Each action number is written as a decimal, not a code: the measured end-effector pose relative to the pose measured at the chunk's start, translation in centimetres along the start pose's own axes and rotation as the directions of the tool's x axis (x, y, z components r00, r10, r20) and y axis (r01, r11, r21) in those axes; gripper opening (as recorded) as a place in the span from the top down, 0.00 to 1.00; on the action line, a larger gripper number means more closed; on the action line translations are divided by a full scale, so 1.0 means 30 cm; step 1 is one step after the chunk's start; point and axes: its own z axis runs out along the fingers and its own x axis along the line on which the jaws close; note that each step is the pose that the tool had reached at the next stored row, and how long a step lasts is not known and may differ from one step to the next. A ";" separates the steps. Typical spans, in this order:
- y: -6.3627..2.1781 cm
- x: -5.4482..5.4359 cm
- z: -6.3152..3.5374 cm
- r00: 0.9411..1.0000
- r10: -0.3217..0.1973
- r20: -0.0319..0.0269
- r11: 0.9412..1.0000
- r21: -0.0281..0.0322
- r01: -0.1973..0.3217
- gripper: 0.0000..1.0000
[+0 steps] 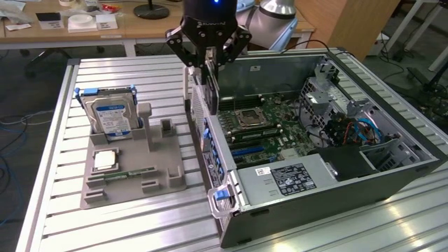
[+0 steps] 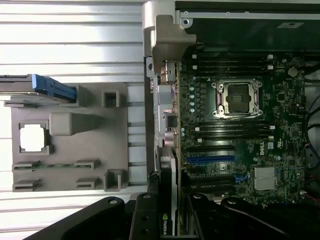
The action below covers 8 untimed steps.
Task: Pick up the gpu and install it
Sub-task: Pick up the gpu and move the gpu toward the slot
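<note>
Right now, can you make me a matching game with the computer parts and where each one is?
Things:
1. gpu
2. hard drive
3. CPU chip

Places:
A. standing upright in the grey holder
B. lying flat on the grey holder
C. clamped in the gripper at the open computer case

Pairs: 1-C, 2-A, 3-B

A: Gripper [image 1: 208, 67] up top, clamped tight on the graphics card [image 1: 210, 92], and the card hangs edge-down!

B: It's right over the open computer case [image 1: 364, 181], by the wall on the exterior view's left, just above the motherboard [image 1: 280, 123].

A: On the slatted table [image 1: 126, 231], a grey tray [image 1: 133, 191] sits beside the case. A hard drive [image 1: 112, 119] stands upright in it.
</note>
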 end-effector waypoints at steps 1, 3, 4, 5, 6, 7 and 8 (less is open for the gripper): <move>0.000 -0.006 0.000 1.000 0.000 0.000 1.000 0.000 0.000 0.73; 0.001 -0.020 0.001 1.000 0.000 0.000 1.000 0.000 0.000 0.73; 0.001 -0.026 0.001 1.000 0.000 0.000 1.000 0.000 0.000 0.73; 0.002 -0.032 0.002 1.000 0.000 0.000 1.000 0.000 0.000 0.73; 0.002 -0.038 0.002 1.000 0.000 0.000 1.000 0.000 0.000 0.73; 0.002 -0.044 0.002 1.000 0.000 0.000 1.000 0.000 0.000 0.73; 0.002 -0.050 0.003 1.000 0.000 0.000 1.000 0.000 0.000 0.73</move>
